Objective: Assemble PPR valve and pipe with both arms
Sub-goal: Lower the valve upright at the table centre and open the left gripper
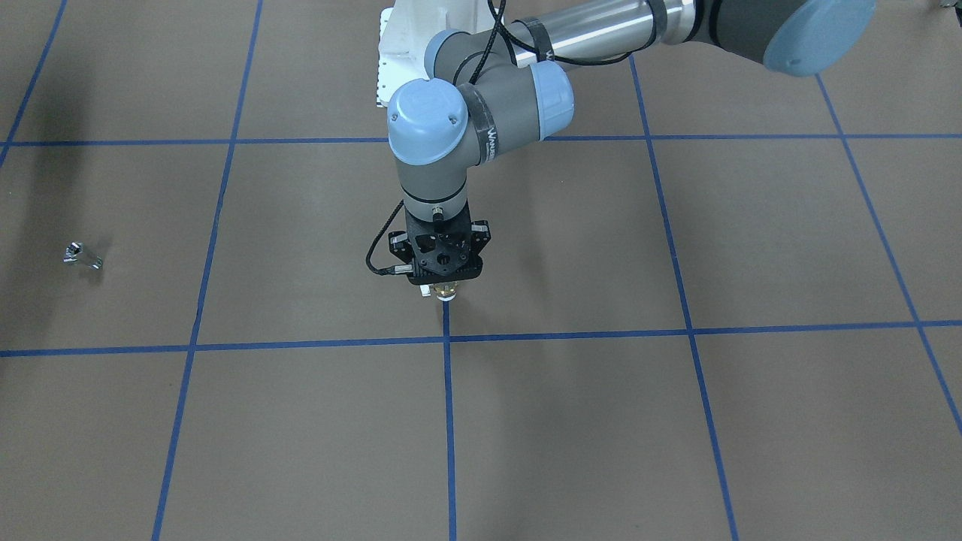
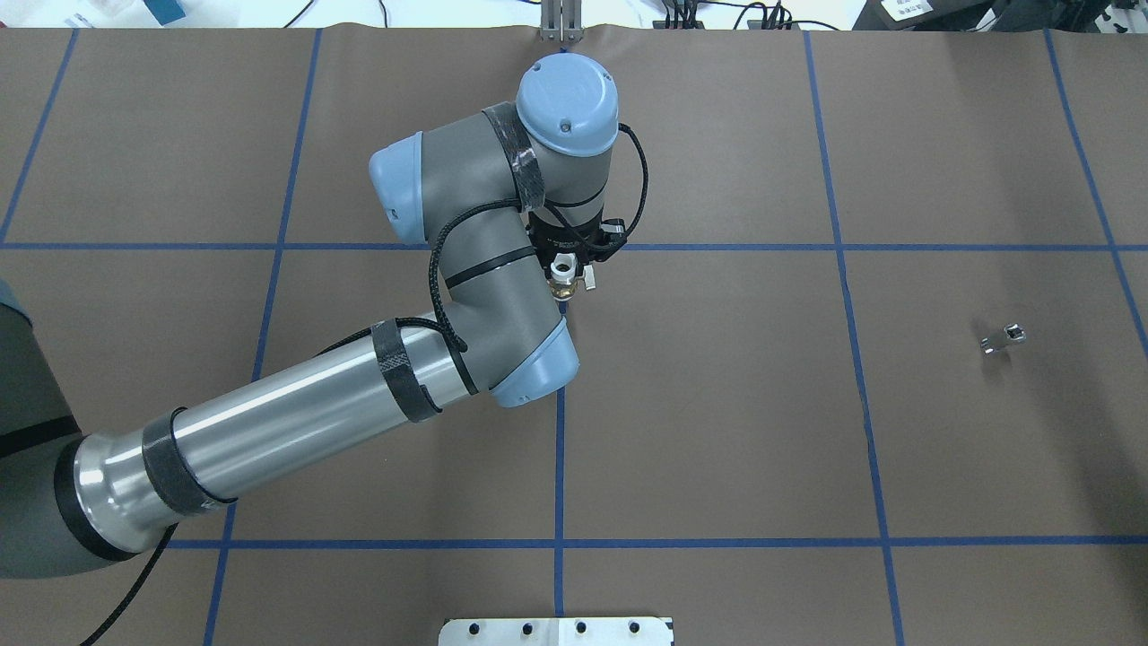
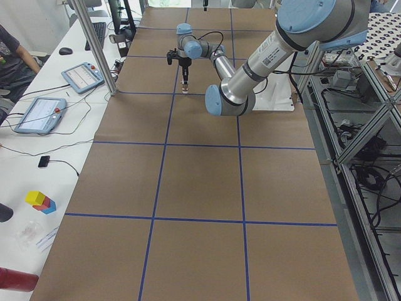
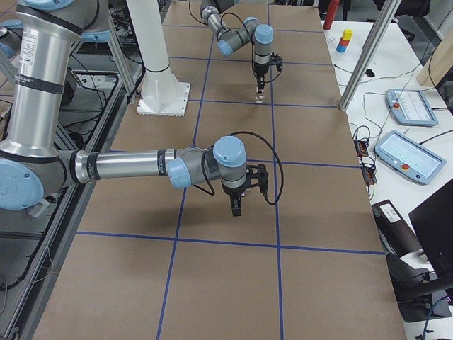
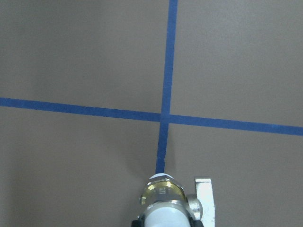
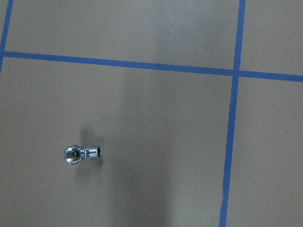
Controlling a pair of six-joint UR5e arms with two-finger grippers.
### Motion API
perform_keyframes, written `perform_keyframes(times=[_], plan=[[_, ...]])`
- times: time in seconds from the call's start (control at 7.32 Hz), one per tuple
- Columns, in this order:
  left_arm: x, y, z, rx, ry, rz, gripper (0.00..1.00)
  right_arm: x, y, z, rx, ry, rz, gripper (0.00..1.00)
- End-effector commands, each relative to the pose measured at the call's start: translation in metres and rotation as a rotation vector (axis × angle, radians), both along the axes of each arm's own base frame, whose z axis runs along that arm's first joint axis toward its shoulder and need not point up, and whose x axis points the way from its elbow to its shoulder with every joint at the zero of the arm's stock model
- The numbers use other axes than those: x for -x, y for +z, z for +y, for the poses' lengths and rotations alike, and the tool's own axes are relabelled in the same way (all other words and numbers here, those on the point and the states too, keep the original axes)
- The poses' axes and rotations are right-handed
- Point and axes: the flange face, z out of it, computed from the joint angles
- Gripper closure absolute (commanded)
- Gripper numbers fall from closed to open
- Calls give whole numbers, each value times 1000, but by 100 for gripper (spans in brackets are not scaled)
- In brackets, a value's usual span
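fingers of the left gripper (image 2: 563, 269) are closed tight on the ppr valve (image 2: 563, 287) and point straight down over the middle of the table. the right gripper (image 4: 236, 205) shows only in the view from the table's right end, hanging fingers-down above the surface, and its fingers are wide apart.

brown matte sheeting (image 1: 601, 421) covers the whole table, cut into large squares by blue tape lines (image 1: 448, 421). faint creases show in the sheeting near the pipe (image 6: 81, 153). a white bolted pedestal (image 4: 159, 78) stands at the robot's side of the table. along the opposite side runs a white bench with two tablet-like control pendants (image 4: 407, 156), cables, a small stack of coloured blocks (image 3: 41, 202) and aluminium posts (image 3: 100, 47). a seated person (image 3: 12, 53) is partly in view at that bench.

the valve hangs upright, its long axis vertical. its white tube end is up between the fingers, its brass middle is below, and the small white lever sticks out to one side. it sits just beside a crossing of two tape lines, and i cannot tell whether its lower end touches the sheeting.

the pipe lies flat on the sheeting on the robot's right, well apart from the valve. its long axis runs roughly along the table's length. in the right wrist view its round end faces up and its short threaded stub points to the view's right.
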Motion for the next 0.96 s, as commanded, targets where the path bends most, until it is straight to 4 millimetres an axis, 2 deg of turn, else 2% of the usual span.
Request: perform_keyframes(times=[0.0,0.82], plan=[[-3,2,0,2,2,-2,100,0,0,0,2,1,0,0],[-8,6,1,3,5,0,100,2,0,0,3,-2,0,0]])
